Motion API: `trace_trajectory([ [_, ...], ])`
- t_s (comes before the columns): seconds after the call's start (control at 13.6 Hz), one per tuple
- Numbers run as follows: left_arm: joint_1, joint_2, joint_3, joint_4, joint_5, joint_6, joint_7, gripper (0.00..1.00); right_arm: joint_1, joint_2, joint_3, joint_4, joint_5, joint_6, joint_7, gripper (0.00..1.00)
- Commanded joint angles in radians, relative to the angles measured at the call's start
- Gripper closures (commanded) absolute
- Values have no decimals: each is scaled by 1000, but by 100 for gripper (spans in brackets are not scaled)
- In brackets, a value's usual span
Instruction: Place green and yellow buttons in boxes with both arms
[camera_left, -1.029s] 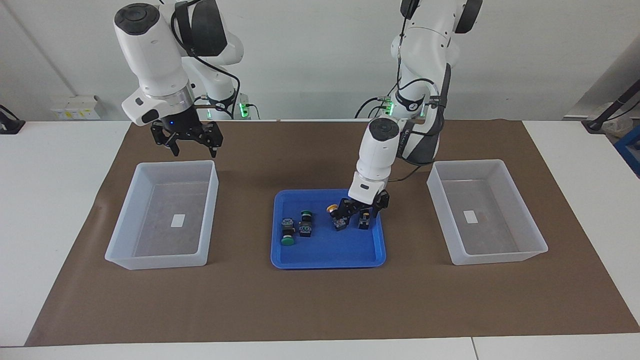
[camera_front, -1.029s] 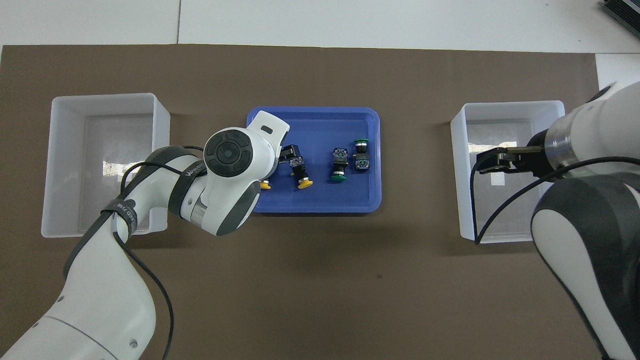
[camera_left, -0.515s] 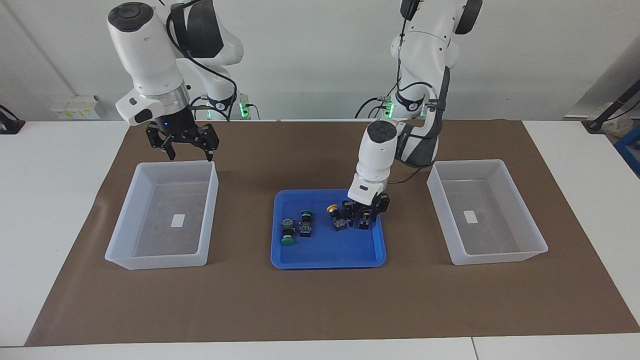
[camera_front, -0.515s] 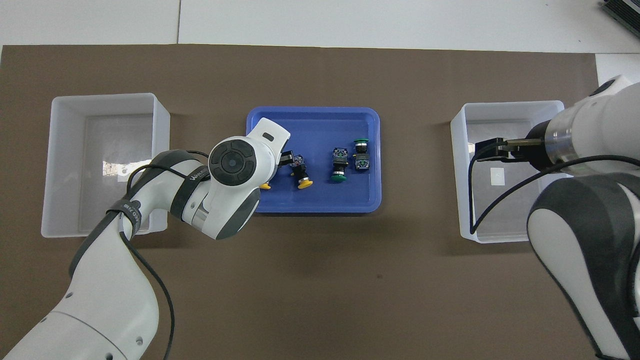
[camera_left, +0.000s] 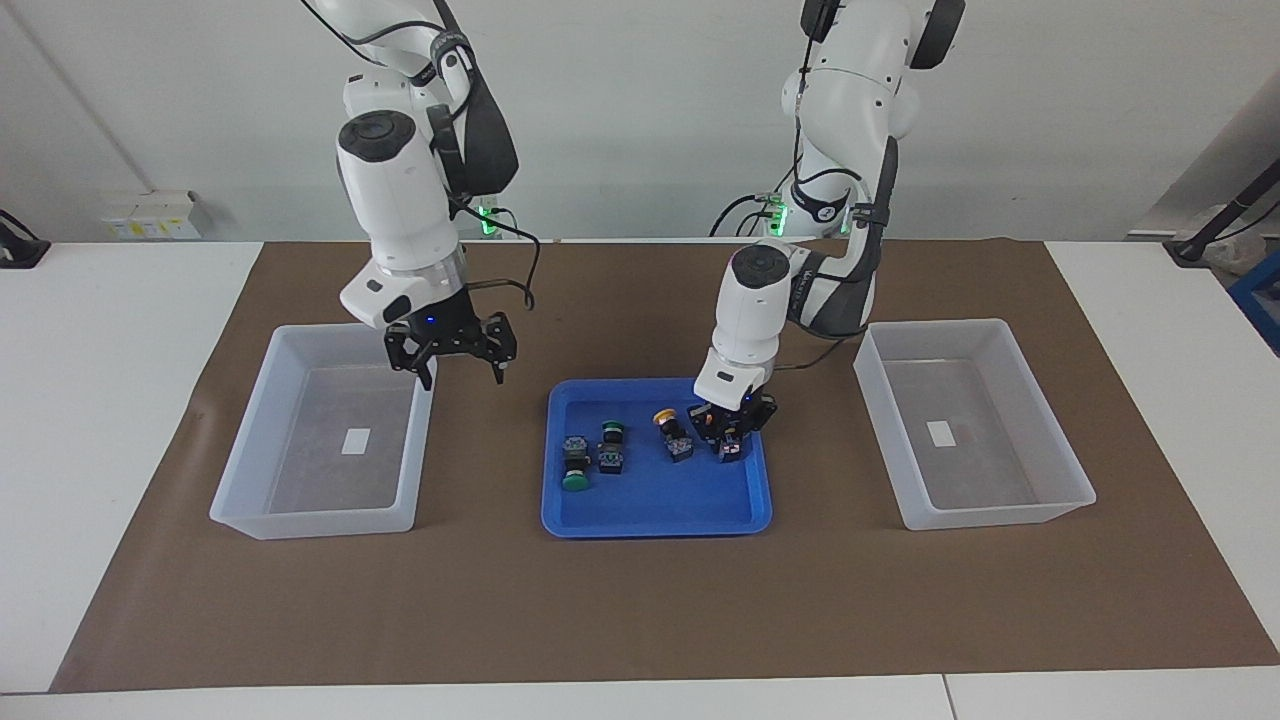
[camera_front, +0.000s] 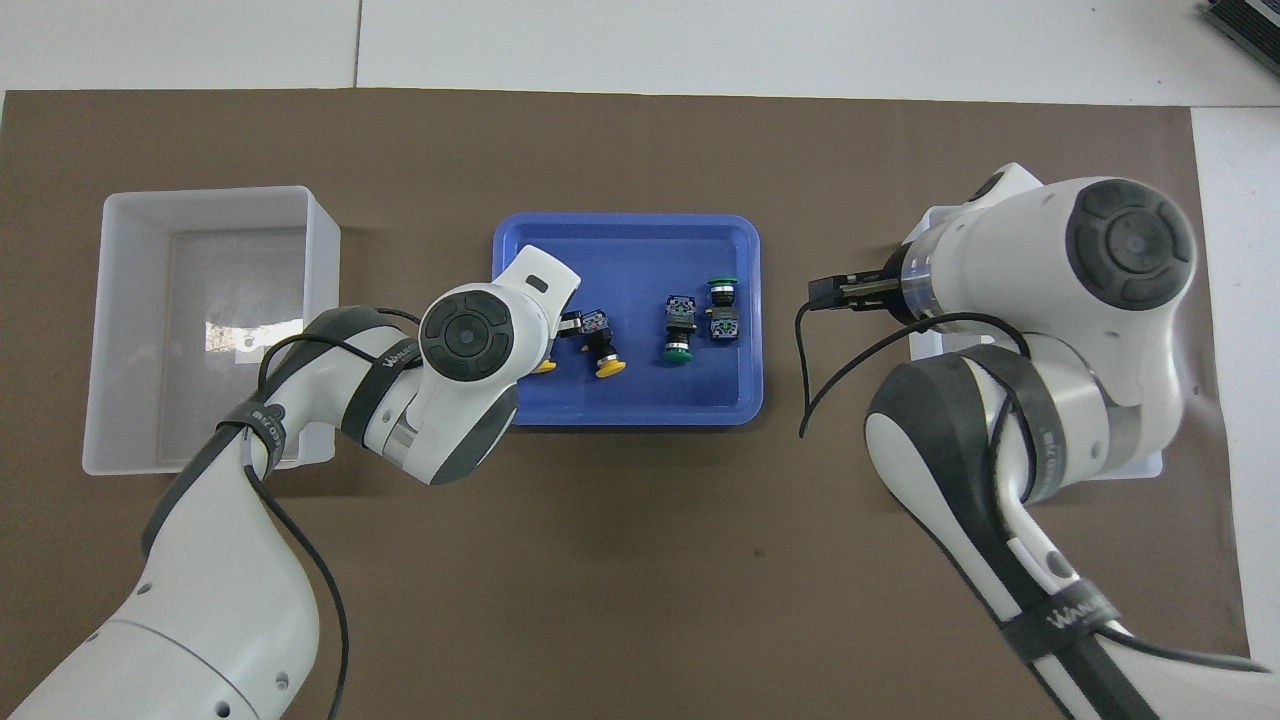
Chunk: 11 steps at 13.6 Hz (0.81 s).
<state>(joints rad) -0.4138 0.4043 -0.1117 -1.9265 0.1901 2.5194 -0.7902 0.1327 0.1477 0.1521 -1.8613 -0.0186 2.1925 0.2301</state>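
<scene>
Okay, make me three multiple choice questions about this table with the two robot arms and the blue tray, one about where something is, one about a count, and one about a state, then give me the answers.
1. Where is the left gripper?
A. Over the box at the left arm's end
B. Down in the blue tray at a yellow button
C. Over the bare brown mat

2. How many buttons show a green cap?
A. One
B. Two
C. Four

3. What do the two boxes hold?
A. Only a small white label each
B. One button each
C. All the buttons

Answers:
1. B: its fingers are down around the yellow button nearest the left arm's end of the blue tray.
2. B: two green buttons lie side by side in the tray, toward the right arm's end.
3. A: both boxes show only a label; all four buttons are in the tray.
</scene>
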Motion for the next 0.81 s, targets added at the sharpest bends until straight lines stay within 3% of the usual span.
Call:
trace_trajectory([
  [0.0,1,-2,4,33,19,-23,11,100,39,64,1,7,-6,90,54,0],
  [0.15,3,10,3,117,14,-121,12,100,62,113,1,10,-11,151,72,0],
  [0.37,55,-5,-3,240,-15,-273,28,100,110,179,0,7,-55,219,123,28],
  [0.51,123,-13,-19,328,-43,-409,105,100,125,203,0,4,-80,243,138,30],
  [0.74,257,-16,-14,463,-161,-615,395,100,131,234,0,1,-90,282,144,30],
])
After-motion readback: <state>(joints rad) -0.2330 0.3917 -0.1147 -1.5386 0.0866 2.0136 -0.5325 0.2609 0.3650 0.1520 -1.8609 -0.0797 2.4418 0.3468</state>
